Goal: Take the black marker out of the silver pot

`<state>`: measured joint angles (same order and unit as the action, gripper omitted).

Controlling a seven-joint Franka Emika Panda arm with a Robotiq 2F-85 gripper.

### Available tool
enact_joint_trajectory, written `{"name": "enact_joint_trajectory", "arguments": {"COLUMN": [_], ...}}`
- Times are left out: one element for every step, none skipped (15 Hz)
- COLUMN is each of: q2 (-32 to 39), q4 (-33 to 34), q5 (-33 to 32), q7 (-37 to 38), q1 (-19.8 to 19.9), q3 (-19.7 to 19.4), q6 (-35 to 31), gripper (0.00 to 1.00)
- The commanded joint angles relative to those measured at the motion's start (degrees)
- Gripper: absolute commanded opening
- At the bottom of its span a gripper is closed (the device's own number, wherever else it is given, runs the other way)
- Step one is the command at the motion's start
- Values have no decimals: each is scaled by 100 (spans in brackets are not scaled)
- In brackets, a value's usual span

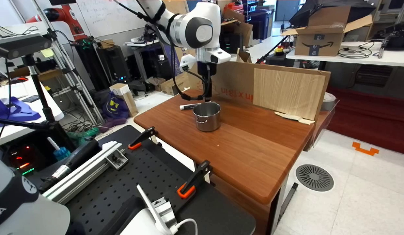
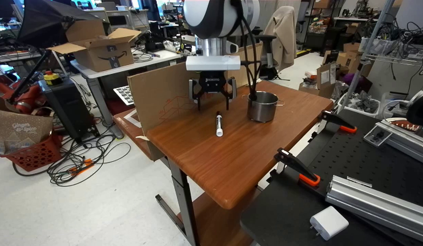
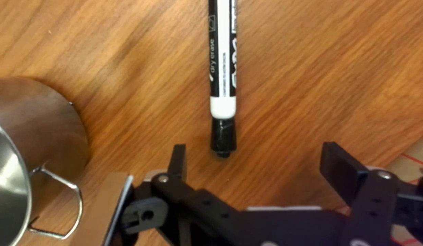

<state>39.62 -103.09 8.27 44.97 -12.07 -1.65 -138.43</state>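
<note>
One black marker (image 2: 219, 125) lies on the desk (image 2: 225, 160) near the silver pot (image 2: 261, 110), apart from it. Your pincer (image 2: 213, 108) hangs above, spread wide, by the marker's dark tip.

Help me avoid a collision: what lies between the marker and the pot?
Only bare tabletop separates the marker from the pot, as the wrist view shows.

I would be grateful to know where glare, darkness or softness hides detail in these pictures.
Wrist view: bright glare inside the silver pot; larger lettering legible on the black dry-erase marker, but its tiniest print too soft to read. In an exterior view: the gripper a dark shape with little detail, and the writing on the whiteboard too faint to read.
</note>
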Motion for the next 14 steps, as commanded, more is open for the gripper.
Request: {"name": "enact_joint_trajectory", "arguments": {"q2": [-340, -489, -624, -803, -975, -1201, -1397, -995, -1174, -1291, -1342, -1347, -1346, -1346], "q4": [-195, -315, -411, -559, -692, -893, -1068, -647, -806, -920, -985, -1007, -1018, -1024], "q5": [-7, -6, 5, 30, 18, -10, -32, -25, -29, -31, -32, -32, -32, -32], "q7": [-106, -155, -218, -326, -413, -511, -608, -378, -444, -478, -496, -506, -510, -512], "q1": [33, 42, 60, 93, 103, 105, 108, 45, 56, 62, 64, 64, 64, 64], "q3": [28, 40, 60, 97, 106, 105, 105, 48, 57, 63, 66, 67, 67, 68], "q6": [93, 66, 56, 48, 90, 122, 158, 110, 157, 165, 165, 165, 164, 164], "gripper": [100, 100, 100, 100, 100, 100, 100, 100, 100, 100, 100, 100, 100, 100]}}
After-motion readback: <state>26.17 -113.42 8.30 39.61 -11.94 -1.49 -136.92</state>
